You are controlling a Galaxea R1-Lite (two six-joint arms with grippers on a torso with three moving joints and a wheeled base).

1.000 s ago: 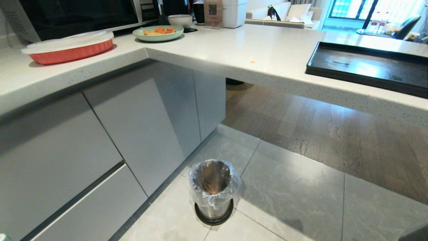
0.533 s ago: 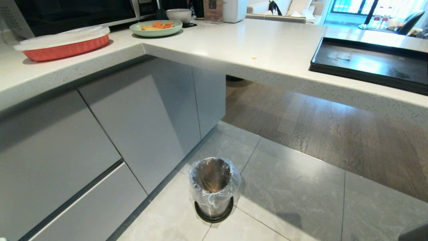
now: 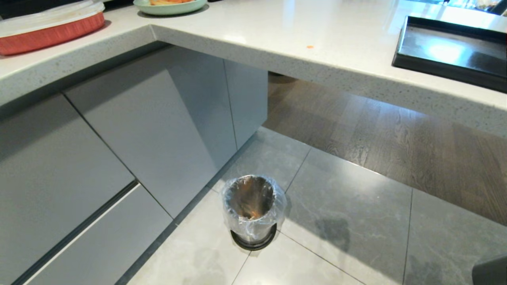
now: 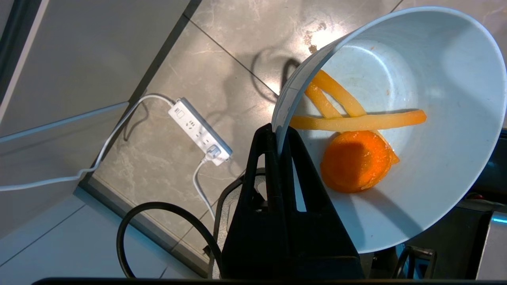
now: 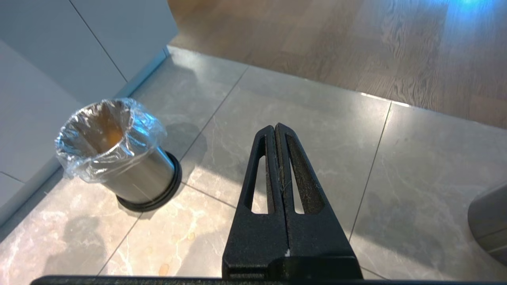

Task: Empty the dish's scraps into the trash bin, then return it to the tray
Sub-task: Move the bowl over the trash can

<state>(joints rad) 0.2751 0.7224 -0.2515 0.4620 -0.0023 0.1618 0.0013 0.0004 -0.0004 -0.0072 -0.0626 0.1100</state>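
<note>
The left gripper [image 4: 277, 134] has its fingers clenched on the rim of the dish [image 4: 435, 158], one finger inside the wall and one outside. The pale bowl fills the right half of the left wrist view, held roughly upright. The scraps [image 4: 356, 158], a fat carrot round and three pale sticks, lie inside it. Beneath it there is only floor tile [image 4: 206, 71], with a white power strip [image 4: 200, 132] and its cable left of centre.

The trash bin [image 3: 252, 209] stands on the floor at lower centre of the head view, its clear liner puffed over the rim, and neither the bowl nor the arm shows there. The tray [image 3: 447, 53] sits at the upper right on the table [image 3: 297, 35], bare as far as the frame shows. The right gripper [image 5: 276, 130] hangs idle with its fingers pressed together over the tiles, the bin at the left of its own view.

My worry is the tilt: the bowl is near level but the bin is not under it, so tipping it here could slide the carrot out onto the floor or the power strip. The bin mouth is narrow, so an off-centre pour would likely miss. A pinch on a glossy rim could also let the bowl swivel.
</note>
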